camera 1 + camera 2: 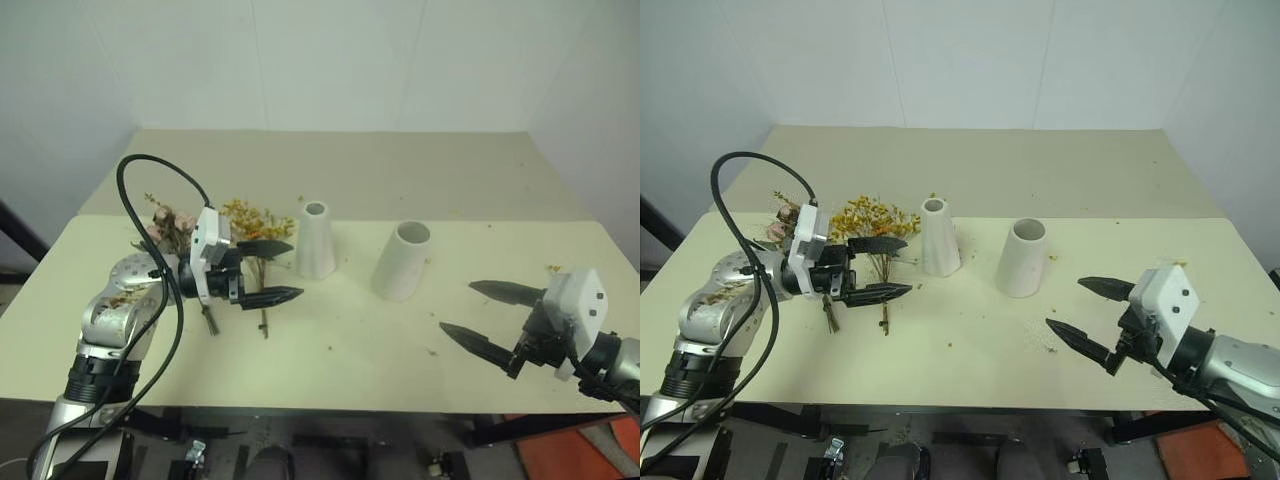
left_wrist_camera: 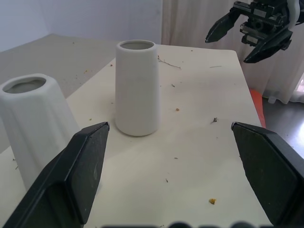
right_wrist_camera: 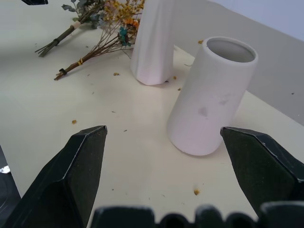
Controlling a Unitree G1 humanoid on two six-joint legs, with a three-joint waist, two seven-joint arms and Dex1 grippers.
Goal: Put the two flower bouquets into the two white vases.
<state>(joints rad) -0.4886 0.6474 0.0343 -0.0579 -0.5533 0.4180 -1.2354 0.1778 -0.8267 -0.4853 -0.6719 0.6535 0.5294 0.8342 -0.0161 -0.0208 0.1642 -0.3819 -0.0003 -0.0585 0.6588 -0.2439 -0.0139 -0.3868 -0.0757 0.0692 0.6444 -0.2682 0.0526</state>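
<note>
In the head camera's left eye view, the left gripper (image 1: 285,270) hangs above the pale table (image 1: 330,350) with its two black fingers spread wide and nothing between them, pointing toward the slim tapered vase (image 1: 316,240). Just behind that claw the yellow-orange bouquet (image 1: 255,222) lies flat on the table, and the pink rose bouquet (image 1: 172,225) lies beside it, further to the robot's left, partly hidden by the arm. The wider vase (image 1: 403,260) stands upright, right of the slim one and apart from it. Near the front right, the right gripper (image 1: 478,318) is also spread wide and empty, its tips aimed toward the vases but well short of them. The right eye view shows the same layout. In the left wrist view, the wider vase stands between the splayed fingers (image 2: 80,161), clear of them, and the slim one at the left edge, partly behind the left finger, with the other claw in the far background above the table edge. In the right wrist view, the wider vase sits between the parted fingers (image 3: 76,175) without contact, the slim vase behind it, and both bouquets lie past that with their stems pointing toward the front edge.
</note>
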